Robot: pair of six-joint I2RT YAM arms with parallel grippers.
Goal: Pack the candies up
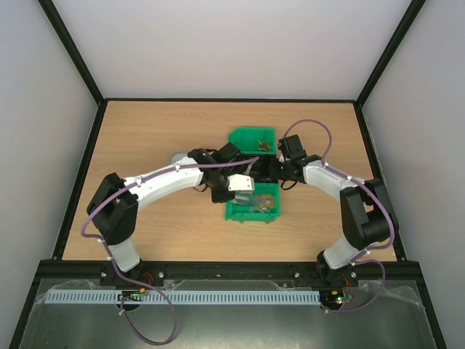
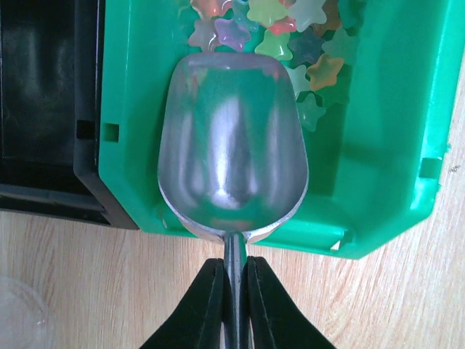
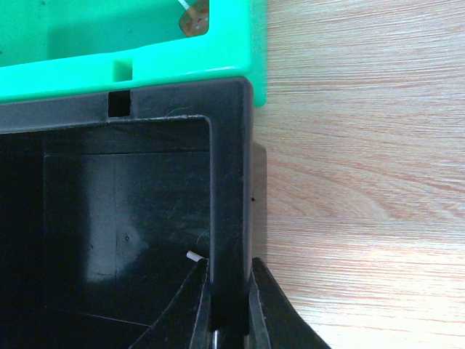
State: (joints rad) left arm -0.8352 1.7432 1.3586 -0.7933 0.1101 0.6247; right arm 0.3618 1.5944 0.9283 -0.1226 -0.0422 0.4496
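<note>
The left arm [image 1: 156, 182] and right arm [image 1: 336, 180] curve inward, wrists close together. The left gripper [image 2: 234, 294] pinches a scoop [image 2: 232, 145] by its handle; the right gripper [image 3: 231, 302] clamps a black bin [image 3: 109, 218] by its wall.

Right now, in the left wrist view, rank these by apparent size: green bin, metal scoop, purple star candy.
1. green bin
2. metal scoop, which sits nearer the camera, so it looks enlarged
3. purple star candy, clearly the smallest

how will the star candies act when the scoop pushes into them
Probably light and loose: the candies lie in a jumbled pile, so they'd likely slide ahead of the metal scoop. Their glossy star points suggest they'd snag and tumble rather than roll.
</note>
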